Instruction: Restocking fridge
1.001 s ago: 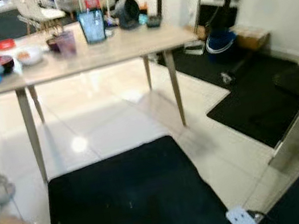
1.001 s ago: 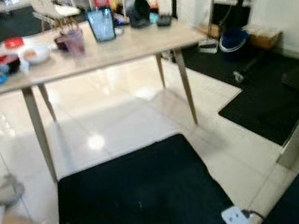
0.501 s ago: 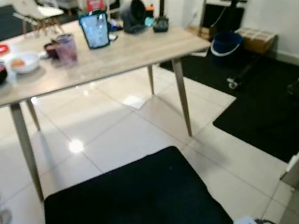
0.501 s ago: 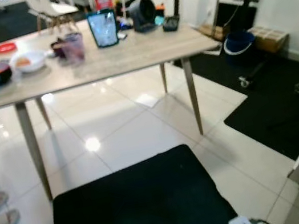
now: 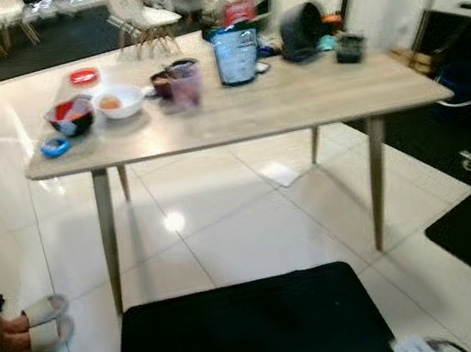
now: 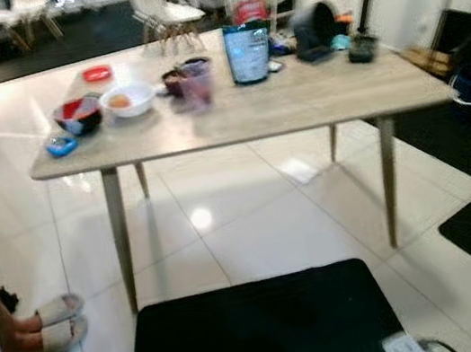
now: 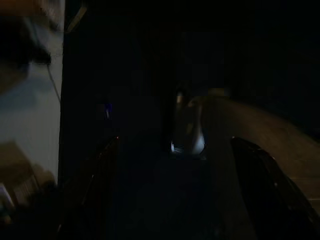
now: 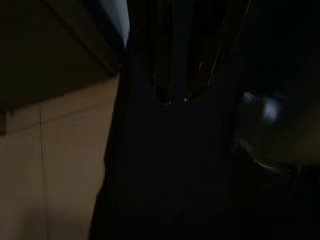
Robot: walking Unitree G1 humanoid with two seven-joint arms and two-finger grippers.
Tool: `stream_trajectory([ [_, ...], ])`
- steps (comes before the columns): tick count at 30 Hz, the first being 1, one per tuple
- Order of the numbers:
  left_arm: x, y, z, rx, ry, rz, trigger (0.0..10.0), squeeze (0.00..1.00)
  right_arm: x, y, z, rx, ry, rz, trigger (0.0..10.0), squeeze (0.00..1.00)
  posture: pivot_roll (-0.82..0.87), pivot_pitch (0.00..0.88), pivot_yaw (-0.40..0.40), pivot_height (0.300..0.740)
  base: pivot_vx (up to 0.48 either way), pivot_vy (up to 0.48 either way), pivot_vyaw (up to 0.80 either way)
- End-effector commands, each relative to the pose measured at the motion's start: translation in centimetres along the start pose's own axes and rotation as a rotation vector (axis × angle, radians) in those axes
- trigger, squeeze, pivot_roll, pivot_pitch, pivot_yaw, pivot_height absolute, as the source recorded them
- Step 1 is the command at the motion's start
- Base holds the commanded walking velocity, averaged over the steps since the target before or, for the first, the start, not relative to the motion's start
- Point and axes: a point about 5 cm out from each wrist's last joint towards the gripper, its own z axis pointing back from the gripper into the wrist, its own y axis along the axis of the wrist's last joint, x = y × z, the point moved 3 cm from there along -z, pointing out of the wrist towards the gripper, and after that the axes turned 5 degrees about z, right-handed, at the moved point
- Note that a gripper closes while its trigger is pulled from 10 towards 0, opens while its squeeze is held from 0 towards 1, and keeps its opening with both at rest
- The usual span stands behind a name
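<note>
A wooden table stands ahead on white tiles, carrying a white bowl, a dark bowl, a purple cup and a blue-labelled pouch. Both wrist views are too dark to tell either gripper's opening

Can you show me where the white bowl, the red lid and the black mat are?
white bowl (image 6: 128, 100), right eye view, its front wall.
red lid (image 6: 96, 73), right eye view, its top.
black mat (image 5: 250, 337), left eye view, its middle.
</note>
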Motion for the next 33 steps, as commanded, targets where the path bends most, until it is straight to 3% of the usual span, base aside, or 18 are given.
stream_trajectory([
  [1, 0.1, 0.2, -0.1, 0.005, 0.004, -0.008, 10.0, 0.0, 0.7, -1.1, 0.2, -0.041, -0.031, -0.012, 10.0, 0.0, 0.02, 0.0, -0.028, 0.74, 0.48, 0.0, 0.0],
  [5, 0.3, 0.0, -0.1, -0.006, -0.019, -0.038, 10.0, 0.0, 0.6, -1.2, 0.2, -0.04, -0.048, -0.074, 10.0, 0.0, 0.04, 0.0, -0.011, 0.74, 0.48, 0.0, 0.0],
  [19, -0.5, -0.7, 0.3, -0.018, 0.0, -0.032, 10.0, 0.0, -0.8, -2.3, 0.2, -0.078, -0.021, -0.056, 10.0, 0.0, 0.03, 0.0, -0.003, 0.74, 0.461, 0.0, 0.0],
  [25, -0.5, -0.9, 0.3, -0.018, -0.003, -0.036, 10.0, 0.0, -1.0, -2.4, 0.2, -0.075, -0.016, -0.056, 10.0, 0.0, 0.03, 0.0, -0.002, 0.74, 0.309, 0.0, 0.0],
  [33, -0.3, -0.8, 0.2, -0.02, -0.012, -0.042, 10.0, 0.0, -1.2, -2.3, 0.1, -0.069, -0.011, -0.056, 10.0, 0.0, 0.03, 0.0, 0.001, 0.74, 0.0, 0.0, 0.0],
])
